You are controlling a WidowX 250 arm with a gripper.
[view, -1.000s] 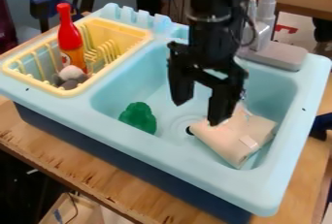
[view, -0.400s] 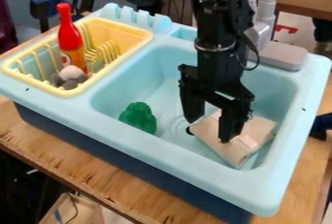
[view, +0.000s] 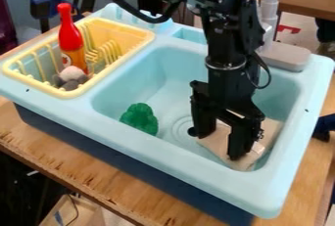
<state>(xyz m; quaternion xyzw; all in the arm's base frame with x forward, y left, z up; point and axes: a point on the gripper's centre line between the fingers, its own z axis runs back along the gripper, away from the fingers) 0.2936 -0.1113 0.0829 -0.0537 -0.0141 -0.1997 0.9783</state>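
Hand: the black two-finger hand (view: pixel 220 146) hangs down over the right part of the basin, its fingers set wide apart, with part of the tan bundle visible in the gap between them. Whether either tip touches it, the view does not settle.
Tan bundle: a flat, tan, folded-looking bundle (view: pixel 272 131) with a paler patch lies on the basin floor beneath the hand, by the near right wall; its material is unclear.
Sink: light blue plastic (view: pixel 131 147), on a wooden counter (view: pixel 98 168).
Green piece: a lumpy, dark green piece (view: pixel 138 118) lies in the basin, well apart from the hand.
Rack: a pale yellow plastic rack (view: pixel 142 37) sits at the sink's left end, with a red bottle with an orange lower part (view: pixel 70 40) upright in it and a grey-and-white soft-looking thing (view: pixel 70 77) beside the bottle.
Risk, tips: coming down too far could press the tips into the hard floor or merely pin the bundle.
Risk, grip: closing too high could skim its flat top and catch nothing; an off-centre pinch could let it twist or slide out.
Risk, wall: the nearby wall could block a finger or snag the bundle.
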